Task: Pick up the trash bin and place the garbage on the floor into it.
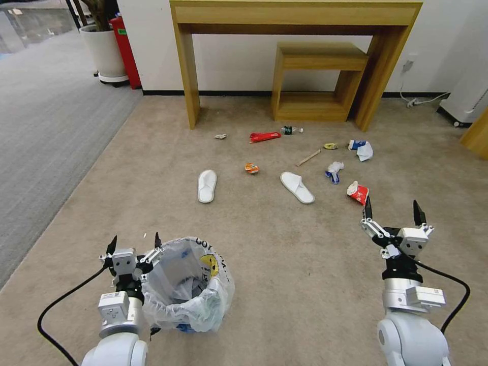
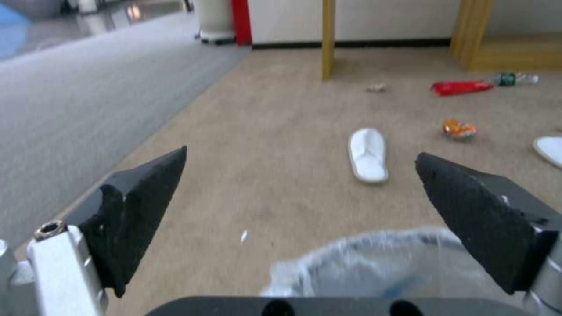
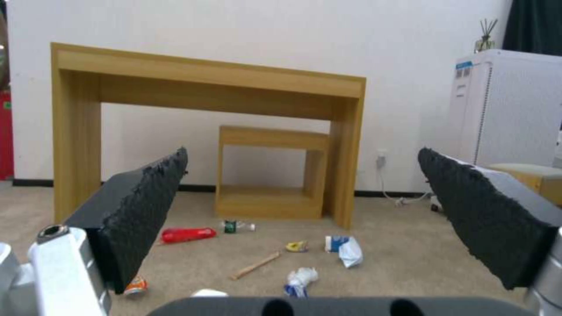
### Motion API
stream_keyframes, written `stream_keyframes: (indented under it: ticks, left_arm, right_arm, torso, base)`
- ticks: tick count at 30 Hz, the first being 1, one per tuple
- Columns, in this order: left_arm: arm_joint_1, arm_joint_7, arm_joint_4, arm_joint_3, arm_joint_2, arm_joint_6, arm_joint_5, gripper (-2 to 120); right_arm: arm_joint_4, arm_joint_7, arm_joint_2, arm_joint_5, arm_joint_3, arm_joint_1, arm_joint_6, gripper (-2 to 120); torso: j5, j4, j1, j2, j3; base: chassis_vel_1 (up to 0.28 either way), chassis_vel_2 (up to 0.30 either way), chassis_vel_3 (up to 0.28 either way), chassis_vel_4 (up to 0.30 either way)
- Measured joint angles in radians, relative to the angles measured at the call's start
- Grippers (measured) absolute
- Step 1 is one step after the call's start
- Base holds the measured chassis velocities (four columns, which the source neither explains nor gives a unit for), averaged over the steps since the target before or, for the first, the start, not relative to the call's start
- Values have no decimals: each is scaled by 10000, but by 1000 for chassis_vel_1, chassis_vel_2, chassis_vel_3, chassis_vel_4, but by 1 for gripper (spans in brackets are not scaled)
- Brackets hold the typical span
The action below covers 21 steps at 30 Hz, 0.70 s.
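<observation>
Step in hand: you are at the bin pickup; by the look of it nothing is grasped yet and all the litter lies uncollected.

Trash bin: the small round bin lined with a crinkly translucent whitish plastic bag (image 1: 189, 284) stands on the beige short-pile carpet (image 1: 284, 264), near you on the left.

Left gripper: your left gripper (image 1: 134, 244) sits just to the left of the bin rim, jaws spread wide and holding nothing. In the left wrist view the bag's edge (image 2: 375, 259) lies below and towards the right finger (image 2: 468, 206), not between the jaws.

Right gripper: your right gripper (image 1: 392, 210) hovers over the carpet on the right, jaws released and empty, close to the near red-and-white wrapper (image 1: 358, 192).

Garbage: two white slippers (image 1: 207, 185) (image 1: 297, 187), an orange wrapper (image 1: 251, 168), a long red wrapper (image 1: 265, 136), a small green-labelled bottle (image 1: 291, 130), a wooden stick (image 1: 308, 157), a yellow scrap (image 1: 331, 146), a blue-white wrapper (image 1: 361, 149) and a crumpled white tissue (image 1: 334, 170) lie scattered farther off, in front of the light wooden table (image 1: 295, 15).

Next move calls for: shifting the left gripper rightwards so one finger goes inside the rim and one outside, then clenching on rim and bag together. I judge the loose bag may slip or crumple, so take the rim itself.
</observation>
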State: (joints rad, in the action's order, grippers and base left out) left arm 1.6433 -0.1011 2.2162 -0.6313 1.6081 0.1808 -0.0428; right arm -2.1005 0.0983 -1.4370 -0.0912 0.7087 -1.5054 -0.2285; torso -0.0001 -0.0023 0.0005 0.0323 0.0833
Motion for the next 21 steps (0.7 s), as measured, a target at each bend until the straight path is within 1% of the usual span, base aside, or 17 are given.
stream_keyframes:
  ticks: [2, 3, 6, 7, 8, 10, 11, 12, 15, 16, 18, 20, 21]
  left_arm:
    - [265, -262, 224, 144, -88, 337, 373, 100]
    - [265, -262, 224, 144, -88, 337, 373, 100]
    - [524, -945, 377, 292, -688, 976, 1230, 100]
    - [524, -945, 377, 292, -688, 976, 1230, 100]
    - [576, -1184, 377, 293, -956, 1236, 1689, 100]
    - [656, -1870, 360, 288, -1670, 1861, 3019, 100]
    - [677, -2088, 353, 269, -1947, 2073, 3465, 100]
    - [677, -2088, 353, 269, -1947, 2073, 3465, 100]
    - [698, -2642, 295, 161, -3095, 2749, 4739, 100]
    - [698, -2642, 295, 161, -3095, 2749, 4739, 100]
    - [611, -2900, 180, 125, -3799, 3062, 5486, 100]
    - [467, -3094, -68, 112, -4443, 3177, 6199, 100]
    - [467, -3094, -68, 112, -4443, 3177, 6199, 100]
  right_arm:
    - [39, 6, 67, -44, -1, -8, 5, 100]
    - [39, 6, 67, -44, -1, -8, 5, 100]
    - [92, 14, 145, -55, -1, -15, 5, 100]
    - [92, 14, 145, -55, -1, -15, 5, 100]
    - [97, 12, 168, -69, 0, -17, 5, 100]
    - [104, 12, 226, -105, -10, -42, 14, 100]
    - [127, 13, 242, -110, -14, -41, 15, 100]
    - [127, 13, 242, -110, -14, -41, 15, 100]
    - [228, 19, 248, -110, -41, -13, 14, 100]
    - [228, 19, 248, -110, -41, -13, 14, 100]
    - [284, 20, 235, -109, -76, 0, 12, 100]
    - [357, 22, 218, -104, -88, 31, 1, 100]
    - [357, 22, 218, -104, -88, 31, 1, 100]
  torso:
    - [1, 1, 0, 0, -1]
    - [1, 1, 0, 0, -1]
    - [1, 0, 0, 0, 0]
    - [1, 0, 0, 0, 0]
    - [-1, 1, 0, 0, -1]
    - [-2, 0, 0, 0, 0]
    - [-3, 0, 0, 0, -1]
    - [-3, 0, 0, 0, -1]
    - [-1, 1, 0, 0, 0]
    - [-1, 1, 0, 0, 0]
    - [-1, 0, 0, 0, 0]
    - [-3, 0, 0, 0, 0]
    - [-3, 0, 0, 0, 0]
  base:
    - [0, 0, 0, 0]
    - [0, 0, 0, 0]
    - [0, 0, 0, 0]
    - [0, 0, 0, 0]
    - [0, 0, 0, 0]
    - [0, 0, 0, 0]
    - [0, 0, 0, 0]
    - [0, 0, 0, 0]
    - [0, 0, 0, 0]
    - [0, 0, 0, 0]
    - [0, 0, 0, 0]
    - [0, 0, 0, 0]
    - [0, 0, 0, 0]
